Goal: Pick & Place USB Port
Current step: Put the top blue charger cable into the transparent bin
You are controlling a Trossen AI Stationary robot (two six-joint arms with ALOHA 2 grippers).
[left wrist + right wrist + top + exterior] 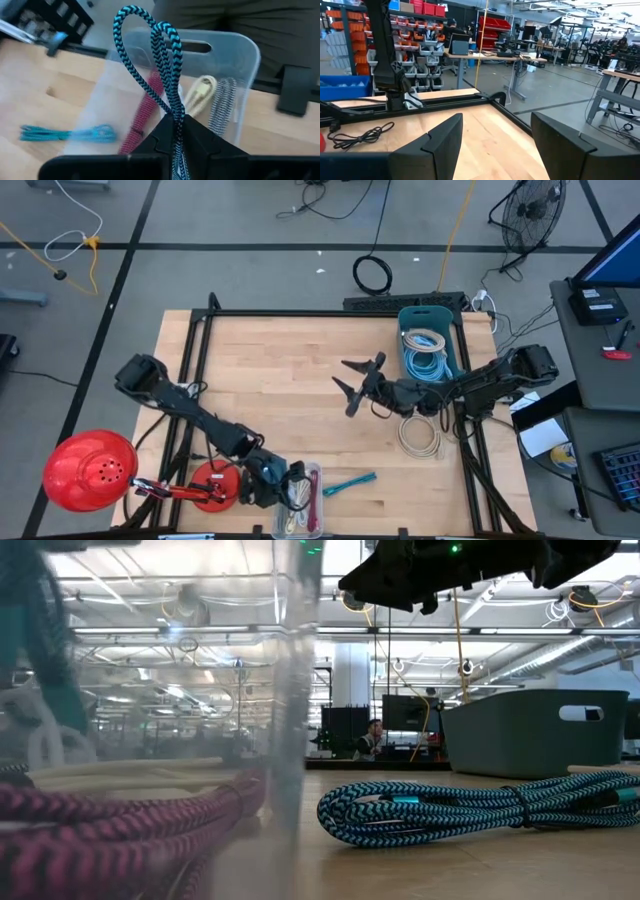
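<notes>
Left claw [176, 131] pinches looped teal-black cable [150, 55] above clear bin [235, 75] at counter's near edge; cable soft, light, floppy, best gripped at gathered bundle. Right claw [352, 385] wide, empty, mid-counter. Another teal cable [348, 483] beside bin

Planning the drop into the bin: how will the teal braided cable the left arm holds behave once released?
Likely floppy: the teal braided cable loops loosely above the left gripper, whose jaws pinch it. Probably light. It may spring open and snag the clear bin.
</notes>
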